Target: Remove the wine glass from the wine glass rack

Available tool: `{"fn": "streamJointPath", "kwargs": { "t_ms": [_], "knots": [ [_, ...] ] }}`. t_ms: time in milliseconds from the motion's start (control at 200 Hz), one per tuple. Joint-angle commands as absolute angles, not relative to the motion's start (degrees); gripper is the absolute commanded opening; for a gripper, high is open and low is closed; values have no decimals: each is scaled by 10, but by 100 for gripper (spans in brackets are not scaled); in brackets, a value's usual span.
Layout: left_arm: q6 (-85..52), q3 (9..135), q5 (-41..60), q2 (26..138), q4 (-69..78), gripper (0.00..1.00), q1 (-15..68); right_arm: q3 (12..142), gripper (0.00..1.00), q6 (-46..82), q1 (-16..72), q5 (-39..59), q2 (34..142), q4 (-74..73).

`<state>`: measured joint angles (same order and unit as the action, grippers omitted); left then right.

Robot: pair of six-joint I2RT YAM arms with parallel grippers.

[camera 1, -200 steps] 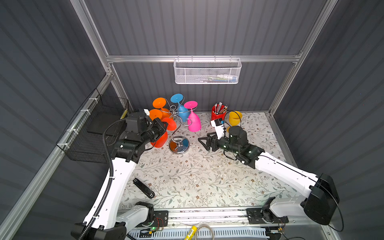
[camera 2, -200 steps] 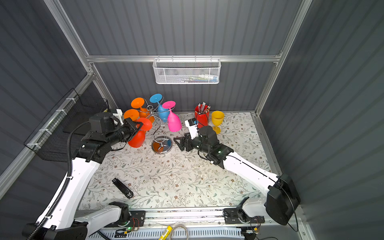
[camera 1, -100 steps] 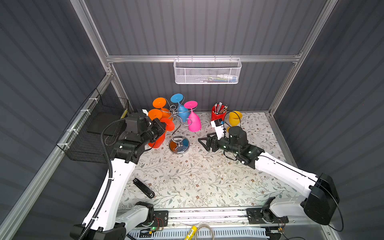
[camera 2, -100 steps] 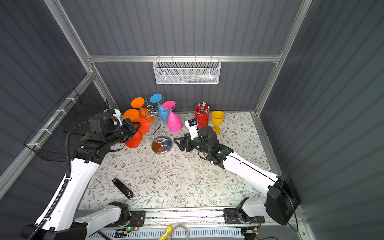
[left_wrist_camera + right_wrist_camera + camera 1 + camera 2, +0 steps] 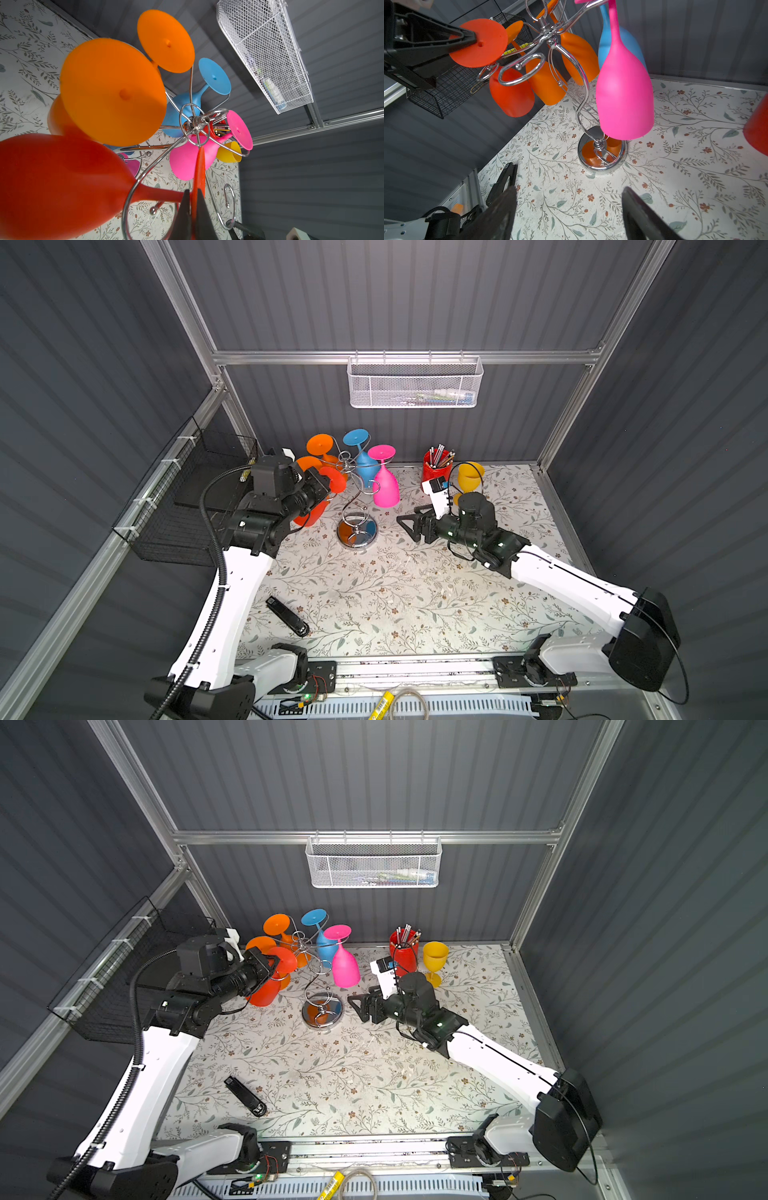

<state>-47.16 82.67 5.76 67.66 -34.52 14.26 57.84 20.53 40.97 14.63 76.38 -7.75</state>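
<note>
My left claw [image 5: 192, 204] was pinching the round foot of the red wine glass [image 5: 309, 512], whose stem pointed toward the rack [image 5: 356, 506] just beside it, while my right claw [image 5: 409, 526], spread and empty, waited beyond the rack.

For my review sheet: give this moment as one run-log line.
left tool: shut on red-orange wine glass foot | glass: at wine glass rack arm | right tool: open, empty, beside rack base
</note>
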Motion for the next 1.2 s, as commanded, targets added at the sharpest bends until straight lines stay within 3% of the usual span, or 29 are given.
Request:
{"fn": "streamJointPath", "kwargs": {
  "t_ms": [0, 400, 1196],
  "knots": [
    [-460, 837, 90, 688, -304, 0, 142, 576, 80, 202, 407, 149, 754, -89],
    [-461, 832, 184, 701, -272, 0, 141, 579, 80, 203, 407, 150, 764, -90],
    [-424, 738, 309, 622, -290, 0, 142, 582, 80, 224, 407, 123, 765, -69]
  ]
}}
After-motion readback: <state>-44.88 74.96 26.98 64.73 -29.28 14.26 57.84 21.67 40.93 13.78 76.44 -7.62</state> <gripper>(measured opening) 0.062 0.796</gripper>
